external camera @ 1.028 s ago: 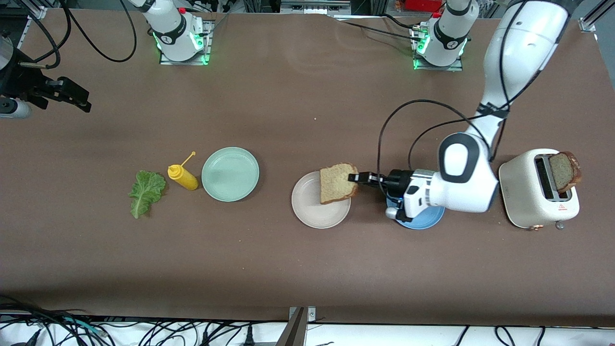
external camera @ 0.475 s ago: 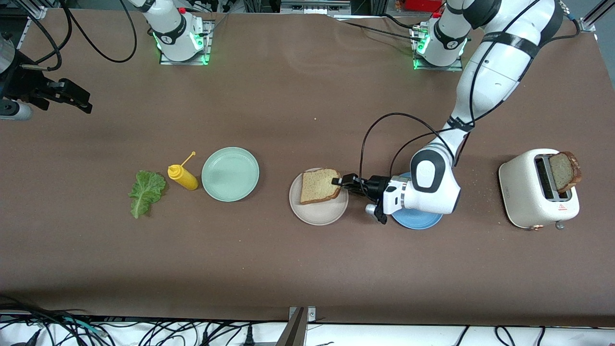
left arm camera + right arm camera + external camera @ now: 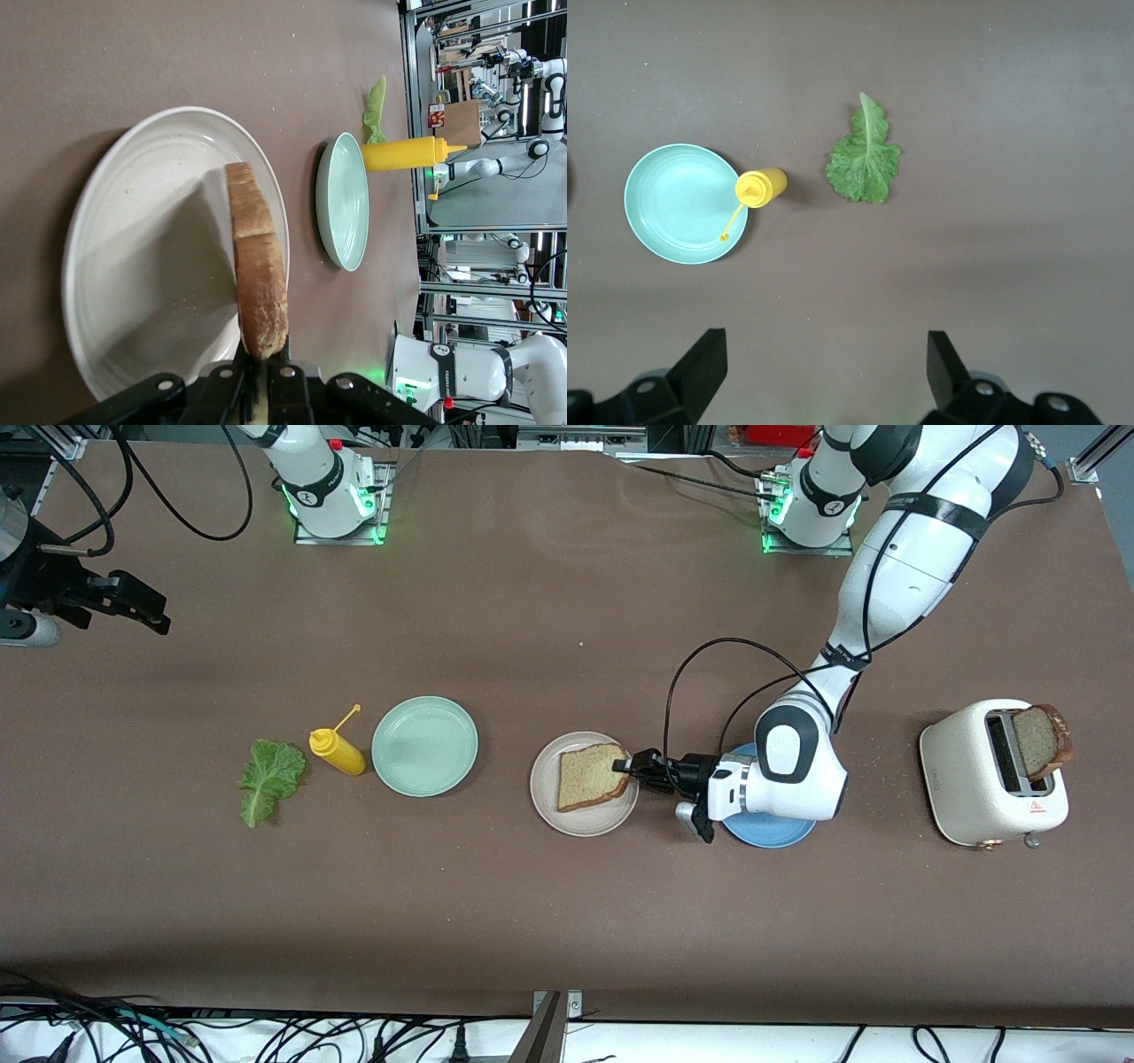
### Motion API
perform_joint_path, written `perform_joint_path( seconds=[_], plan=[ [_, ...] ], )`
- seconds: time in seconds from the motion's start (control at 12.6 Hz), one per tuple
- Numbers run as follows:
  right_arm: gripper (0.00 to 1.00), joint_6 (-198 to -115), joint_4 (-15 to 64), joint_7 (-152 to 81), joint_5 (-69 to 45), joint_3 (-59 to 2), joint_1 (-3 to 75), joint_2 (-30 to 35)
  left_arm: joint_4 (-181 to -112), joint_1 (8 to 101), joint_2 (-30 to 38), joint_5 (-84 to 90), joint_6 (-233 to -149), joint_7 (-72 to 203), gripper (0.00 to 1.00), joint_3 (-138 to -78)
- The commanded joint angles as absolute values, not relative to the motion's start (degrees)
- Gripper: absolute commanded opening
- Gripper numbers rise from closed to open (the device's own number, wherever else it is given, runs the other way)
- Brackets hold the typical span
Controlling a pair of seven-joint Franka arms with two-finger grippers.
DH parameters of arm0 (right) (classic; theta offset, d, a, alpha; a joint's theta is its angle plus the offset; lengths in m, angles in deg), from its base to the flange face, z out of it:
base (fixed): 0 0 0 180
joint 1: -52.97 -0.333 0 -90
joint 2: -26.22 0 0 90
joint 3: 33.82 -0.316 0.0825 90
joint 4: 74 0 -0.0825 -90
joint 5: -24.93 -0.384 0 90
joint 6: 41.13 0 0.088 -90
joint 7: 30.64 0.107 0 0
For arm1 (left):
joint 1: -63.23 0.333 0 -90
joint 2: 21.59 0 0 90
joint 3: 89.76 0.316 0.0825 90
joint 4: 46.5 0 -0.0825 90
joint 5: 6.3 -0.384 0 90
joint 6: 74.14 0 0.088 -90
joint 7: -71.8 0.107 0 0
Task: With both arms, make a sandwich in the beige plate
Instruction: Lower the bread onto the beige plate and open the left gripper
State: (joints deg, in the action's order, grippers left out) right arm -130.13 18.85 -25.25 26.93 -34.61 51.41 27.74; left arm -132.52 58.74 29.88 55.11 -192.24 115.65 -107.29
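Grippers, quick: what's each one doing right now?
Left gripper: shut on the toast slice, over the beige plate.
Right gripper: open, empty, waiting.

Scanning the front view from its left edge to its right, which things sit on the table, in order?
Lettuce leaf → yellow mustard bottle → mint-green plate → beige plate with a toast slice → blue plate → toaster.

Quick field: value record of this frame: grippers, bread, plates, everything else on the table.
left gripper: shut on bread slice, over beige plate
right gripper: open, waiting high over the table at the right arm's end
second slice: standing in toaster
lettuce leaf: flat on table, beside mustard bottle
mint-green plate: nothing on it
blue plate: under left arm's wrist
sandwich: not yet stacked
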Motion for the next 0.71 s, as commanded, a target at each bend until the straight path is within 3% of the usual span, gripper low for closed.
perform_joint_path(
  seconds=[0.0, 0.4, 0.63],
  plan=[
    [1.00, -130.3, 18.5, -25.2, 26.1, -34.8, 51.7, 27.7, -131.4, 58.4, 30.7, 57.5, -192.2, 117.8, 0.99, -107.2],
    [1.00, -130.4, 18.5, -25.2, 26.1, -34.8, 51.7, 27.7, -131.5, 59.2, 28.6, 56.3, -191.9, 118.1, 1.00, -106.5],
    [1.00, -130.4, 18.5, -25.2, 26.0, -34.8, 51.7, 27.7, -131.4, 60.9, 25.9, 46.4, -191.3, 117.2, 1.00, -105.8]
  ],
)
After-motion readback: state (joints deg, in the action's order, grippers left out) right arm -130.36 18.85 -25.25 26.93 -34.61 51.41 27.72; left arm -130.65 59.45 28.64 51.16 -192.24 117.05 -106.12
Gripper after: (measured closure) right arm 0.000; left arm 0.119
